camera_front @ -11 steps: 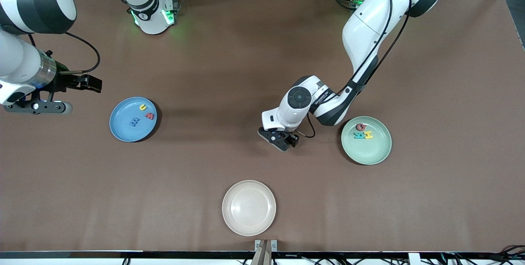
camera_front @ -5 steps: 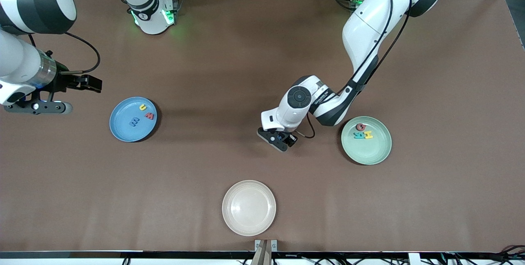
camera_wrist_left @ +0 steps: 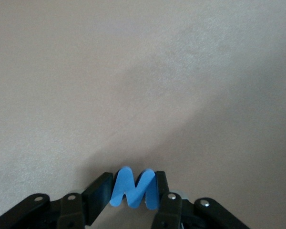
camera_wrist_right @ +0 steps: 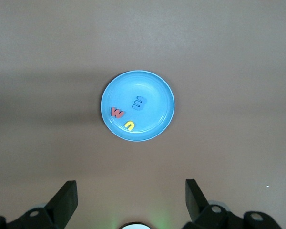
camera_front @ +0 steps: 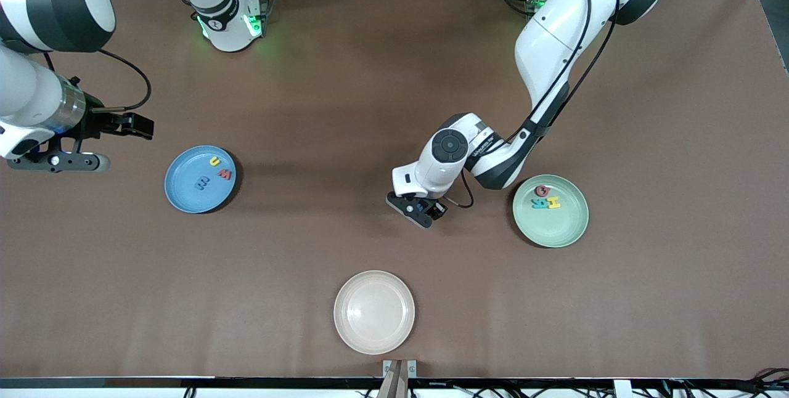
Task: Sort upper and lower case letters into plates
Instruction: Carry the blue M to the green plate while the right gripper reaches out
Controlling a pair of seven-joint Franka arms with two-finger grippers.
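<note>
My left gripper (camera_front: 424, 208) is down at the table between the two plates, shut on a blue foam letter M (camera_wrist_left: 133, 191) that lies flat between its fingers (camera_wrist_left: 98, 193). The sky blue plate (camera_front: 185, 191) holds a yellow letter (camera_front: 214, 161), a red w (camera_front: 225, 174) and a blue letter (camera_front: 201, 183). The mint green plate (camera_front: 555, 225) holds a red letter (camera_front: 542, 190), a teal R (camera_front: 539, 203) and a yellow H (camera_front: 553, 203). My right gripper (camera_front: 140, 125) waits open and empty, up over the table beside the blue plate (camera_wrist_right: 155, 93).
A cream-white plate (camera_front: 374, 312) with nothing in it lies near the table's front edge, nearer to the front camera than my left gripper. Bare brown tabletop lies between the plates.
The left gripper's jaws have closed on the blue letter M, and the hand has shifted only slightly. The right arm has not moved.
</note>
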